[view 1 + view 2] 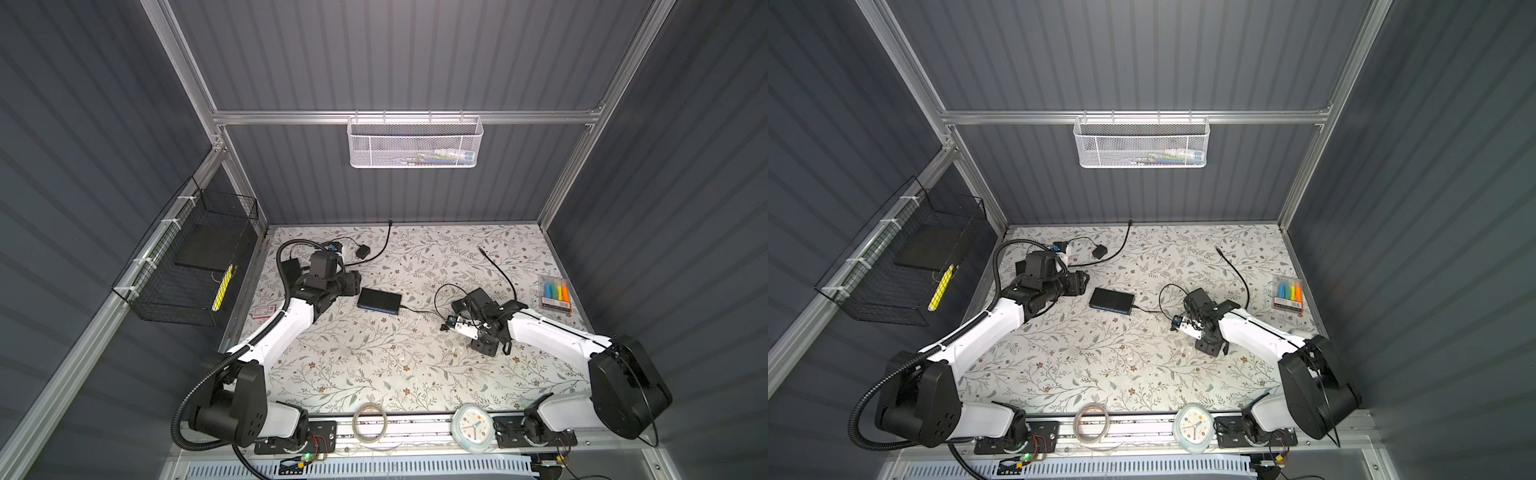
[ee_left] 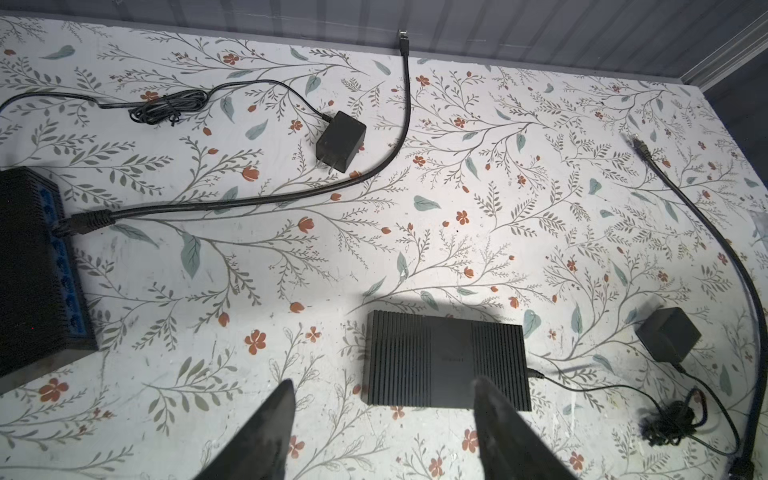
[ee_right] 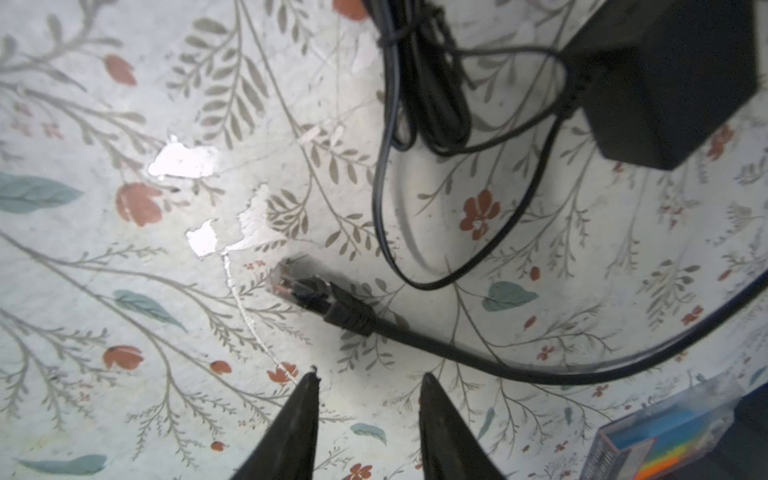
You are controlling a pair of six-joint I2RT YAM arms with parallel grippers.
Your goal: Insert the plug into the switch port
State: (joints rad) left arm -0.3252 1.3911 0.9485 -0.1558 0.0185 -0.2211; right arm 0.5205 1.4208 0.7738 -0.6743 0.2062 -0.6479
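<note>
Right gripper point(image 3: 368, 376) spread, empty, just short of black cable plug point(image 3: 307, 291), apart from flat black ribbed switch point(image 2: 446, 357) | left gripper point(image 2: 382, 380) spread, just beside switch | step: reaching for plug | next: you pinch it squarely.

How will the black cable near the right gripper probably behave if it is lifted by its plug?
Probably floppy: the cable lies in a loose curve, so it should sag and trail behind the plug. The plug looks small and hard, so it may twist in a grip. Both seem light, and a nudge from the open right gripper would likely just slide them.
</note>
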